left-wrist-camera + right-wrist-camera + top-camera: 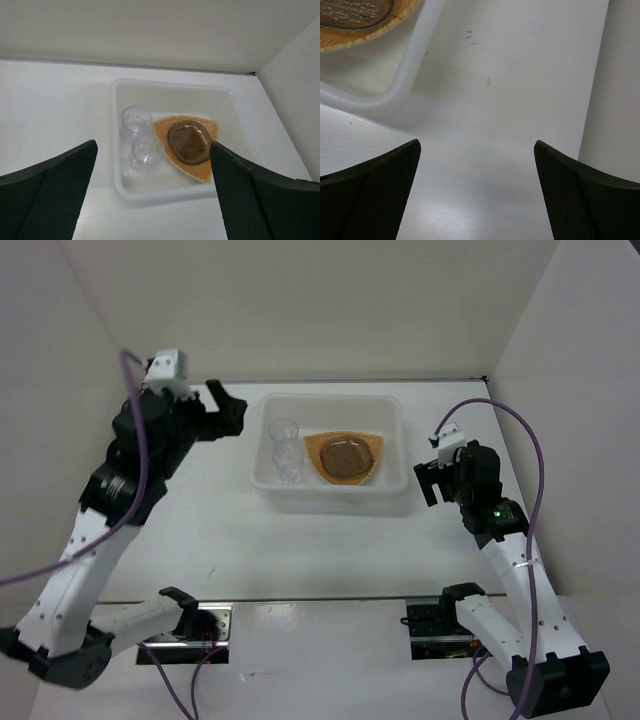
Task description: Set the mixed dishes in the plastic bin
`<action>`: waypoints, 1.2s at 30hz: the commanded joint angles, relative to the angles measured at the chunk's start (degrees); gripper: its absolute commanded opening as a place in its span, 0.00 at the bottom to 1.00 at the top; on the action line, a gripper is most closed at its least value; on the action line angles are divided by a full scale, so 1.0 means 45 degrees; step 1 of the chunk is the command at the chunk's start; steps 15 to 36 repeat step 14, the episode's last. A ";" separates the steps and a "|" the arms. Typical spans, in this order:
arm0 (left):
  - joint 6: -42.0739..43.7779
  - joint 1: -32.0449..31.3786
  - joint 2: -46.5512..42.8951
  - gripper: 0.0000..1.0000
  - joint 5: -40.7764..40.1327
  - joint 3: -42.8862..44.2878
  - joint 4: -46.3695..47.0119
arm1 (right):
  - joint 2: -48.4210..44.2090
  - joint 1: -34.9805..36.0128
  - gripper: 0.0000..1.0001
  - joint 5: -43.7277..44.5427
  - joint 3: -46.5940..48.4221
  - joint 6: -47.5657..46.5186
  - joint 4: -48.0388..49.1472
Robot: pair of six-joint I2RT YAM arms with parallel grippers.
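The plastic bin point(392, 410) stands at the table's back middle, also in the left wrist view point(116, 150). Inside it lie the orange-tan ribbed plate point(322, 452) with a brown saucer point(348, 457) on top, and two clear cups point(284, 431) point(289, 463) at its left. The left wrist view shows plate point(162, 131), saucer point(188, 142) and cups point(136, 119) point(146, 150). My left gripper point(228, 408) is open and empty, left of the bin. My right gripper point(428, 483) is open and empty, beside the bin's right end; its view shows the bin's corner point(402, 75) and the plate's edge point(380, 31).
White walls enclose the table on the left, back and right; the right wall point(615, 90) is close to my right gripper. Bare white tabletop point(300, 550) lies in front of the bin. Purple cables loop off both arms.
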 commanded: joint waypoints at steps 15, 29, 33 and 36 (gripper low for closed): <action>-0.1358 0.0465 -0.6670 0.99 -0.3847 -0.6846 -0.0166 | -0.0568 -0.0012 0.98 0.0285 -0.0416 0.0176 0.0610; -0.1358 0.0465 -0.6670 0.99 -0.3847 -0.6846 -0.0166 | -0.0568 -0.0012 0.98 0.0285 -0.0416 0.0176 0.0610; -0.1358 0.0465 -0.6670 0.99 -0.3847 -0.6846 -0.0166 | -0.0568 -0.0012 0.98 0.0285 -0.0416 0.0176 0.0610; -0.1358 0.0465 -0.6670 0.99 -0.3847 -0.6846 -0.0166 | -0.0568 -0.0012 0.98 0.0285 -0.0416 0.0176 0.0610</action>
